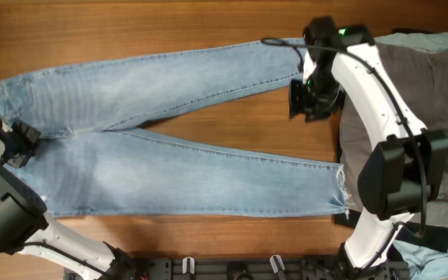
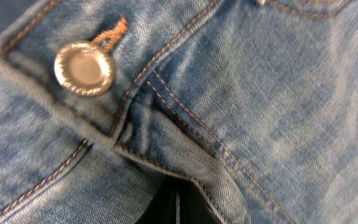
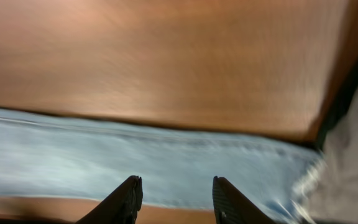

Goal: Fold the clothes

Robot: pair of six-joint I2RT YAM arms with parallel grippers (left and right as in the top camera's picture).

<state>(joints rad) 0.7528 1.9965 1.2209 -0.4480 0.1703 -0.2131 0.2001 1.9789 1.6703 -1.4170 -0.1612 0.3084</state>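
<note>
left end effector (image 1: 26,138) pinching jeans (image 1: 169,171) waistband by button (image 2: 84,68); right end effector (image 3: 176,185) spread above leg.

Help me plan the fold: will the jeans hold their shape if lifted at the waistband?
Probably floppy: the jeans lie flat and wrinkled, so the long legs would likely sag and trail. Thick seams and a metal button suggest some weight for cloth.

Robotics lab, wooden table (image 1: 131,23), white robot arms (image 1: 379,78), spread jeans (image 1: 169,163)
</note>
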